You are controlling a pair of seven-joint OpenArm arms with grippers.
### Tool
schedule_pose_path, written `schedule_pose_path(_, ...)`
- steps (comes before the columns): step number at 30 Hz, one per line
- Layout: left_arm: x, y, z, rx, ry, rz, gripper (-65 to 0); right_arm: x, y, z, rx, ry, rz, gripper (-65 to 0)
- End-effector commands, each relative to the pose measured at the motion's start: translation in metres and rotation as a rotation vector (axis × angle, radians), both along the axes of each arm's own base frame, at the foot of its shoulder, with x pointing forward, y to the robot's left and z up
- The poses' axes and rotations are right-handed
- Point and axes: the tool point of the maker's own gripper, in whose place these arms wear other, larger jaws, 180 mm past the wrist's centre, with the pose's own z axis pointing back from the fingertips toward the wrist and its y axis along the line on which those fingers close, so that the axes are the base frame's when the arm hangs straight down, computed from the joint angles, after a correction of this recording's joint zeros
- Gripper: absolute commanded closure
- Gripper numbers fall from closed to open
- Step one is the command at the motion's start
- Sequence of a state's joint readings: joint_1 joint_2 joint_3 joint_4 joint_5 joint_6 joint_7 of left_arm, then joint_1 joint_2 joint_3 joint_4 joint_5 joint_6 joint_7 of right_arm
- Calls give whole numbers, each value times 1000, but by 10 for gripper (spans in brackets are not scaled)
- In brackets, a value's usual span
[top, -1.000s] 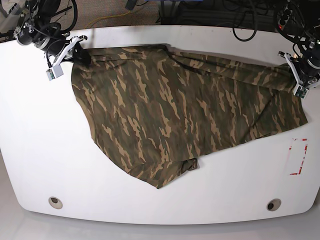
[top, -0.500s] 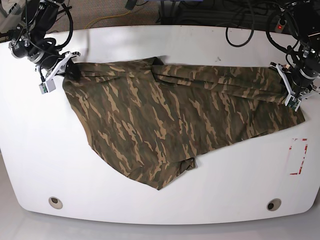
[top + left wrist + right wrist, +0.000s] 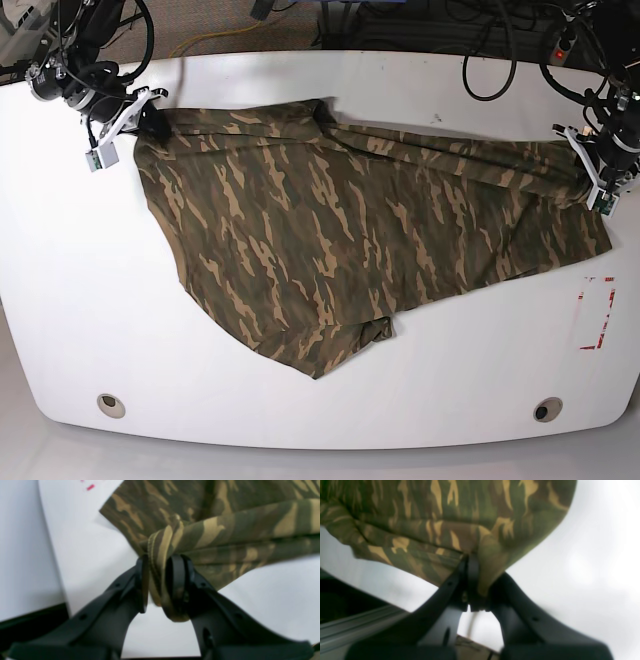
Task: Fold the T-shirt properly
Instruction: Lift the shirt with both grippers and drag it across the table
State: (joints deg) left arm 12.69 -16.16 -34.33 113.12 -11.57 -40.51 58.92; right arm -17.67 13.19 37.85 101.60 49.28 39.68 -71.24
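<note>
On my left wrist feed the left fingers [image 3: 160, 580] stand a narrow way apart with a bunched, hemmed fold of the T-shirt [image 3: 225, 530] pinched between them; the cloth fills the gap and hangs a little below the tips. On the right wrist feed the right fingers [image 3: 476, 580] are pressed almost together, clamped on a thin edge of the shirt, which rises and billows above them.

The wrist feeds show me those pinches best. In the base view both sets of fingers are small, but it alone gives me the whole layout: the T-shirt [image 3: 350, 230] lies spread across the white worktop [image 3: 80, 300], stretched along its far edge between the two arms and tapering to a point near the front middle. The left fingers [image 3: 600, 185] hold the shirt's corner at that view's right, the right fingers [image 3: 125, 120] the corner at its left.

A red-outlined rectangle [image 3: 597, 312] is marked on the worktop near the left arm; a trace of red [image 3: 90, 487] shows in the left wrist feed. I can read no writing on it.

Both arms reach in from the far corners, wrists angled down toward the worktop.
</note>
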Motion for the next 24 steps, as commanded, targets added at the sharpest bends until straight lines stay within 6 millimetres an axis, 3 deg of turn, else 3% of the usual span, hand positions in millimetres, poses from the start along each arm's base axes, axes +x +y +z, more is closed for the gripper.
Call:
schedule_pose_path(1, 20, -7, 20, -15, -90, -2, -114, 27, -4, 25, -14, -107, 7, 0)
schedule_pose_path(8, 60, -35, 35, 46, -138, -74, -114, 86, -18, 44, -38, -194, -27, 0)
schedule_pose_path(15, 100, -57, 68, 75, -236, -97, -114, 156, -38, 78, -97, -273, -81, 0)
schedule_pose_path(18, 114, -54, 89, 116, -264, -69, -114, 181, -52, 100, -124, -308, -100, 0)
schedule_pose_path(24, 137, -42, 142, 153, -346, -6, -114, 228, -56, 152, -193, -393, -40, 0)
